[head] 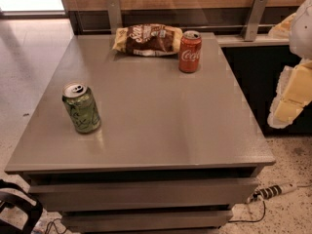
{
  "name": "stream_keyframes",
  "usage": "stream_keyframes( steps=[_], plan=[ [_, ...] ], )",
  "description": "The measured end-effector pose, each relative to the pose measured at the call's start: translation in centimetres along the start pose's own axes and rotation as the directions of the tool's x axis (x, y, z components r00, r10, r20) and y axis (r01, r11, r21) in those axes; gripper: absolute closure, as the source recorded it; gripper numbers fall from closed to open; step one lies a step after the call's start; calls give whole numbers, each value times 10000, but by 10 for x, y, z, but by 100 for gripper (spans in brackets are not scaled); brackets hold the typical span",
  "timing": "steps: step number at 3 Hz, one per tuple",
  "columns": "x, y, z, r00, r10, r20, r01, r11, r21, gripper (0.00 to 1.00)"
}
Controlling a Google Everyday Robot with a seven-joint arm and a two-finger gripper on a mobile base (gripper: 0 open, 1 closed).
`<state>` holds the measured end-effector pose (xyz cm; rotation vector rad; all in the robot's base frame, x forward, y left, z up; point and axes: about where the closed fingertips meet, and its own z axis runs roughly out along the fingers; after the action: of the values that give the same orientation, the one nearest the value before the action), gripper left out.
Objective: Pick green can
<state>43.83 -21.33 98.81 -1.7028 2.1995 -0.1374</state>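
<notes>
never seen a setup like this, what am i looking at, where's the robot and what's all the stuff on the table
This is a single picture from the robot's one camera, looking down at a grey table with drawers below. Where the camera is mounted isn't on record. The machine is a wheeled base with one arm. Only the arm's end shows: the white and pale yellow shape at the right edge is the gripper, hanging in the air beyond the table's right side, away from everything on it. It holds neither can.

Three things are on the table. The green can, the one it is meant to pick up, stands upright near the front left. A red Coca-Cola can stands upright at the back, with a brown snack bag lying just to its left. On the floor at lower right is a power strip.
</notes>
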Motion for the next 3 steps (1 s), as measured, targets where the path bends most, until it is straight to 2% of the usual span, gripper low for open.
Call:
stream_keyframes(
  steps=[1, 2, 3],
  plan=[
    [0, -2, 0, 10000, -3, 38, 3, 10000, -3, 0],
    [-12, -8, 10, 9967, -51, 805, 75, 9995, -294, 0],
    [-35, -8, 28, 9704, 180, 2407, -32, 9981, -615, 0]
  ],
)
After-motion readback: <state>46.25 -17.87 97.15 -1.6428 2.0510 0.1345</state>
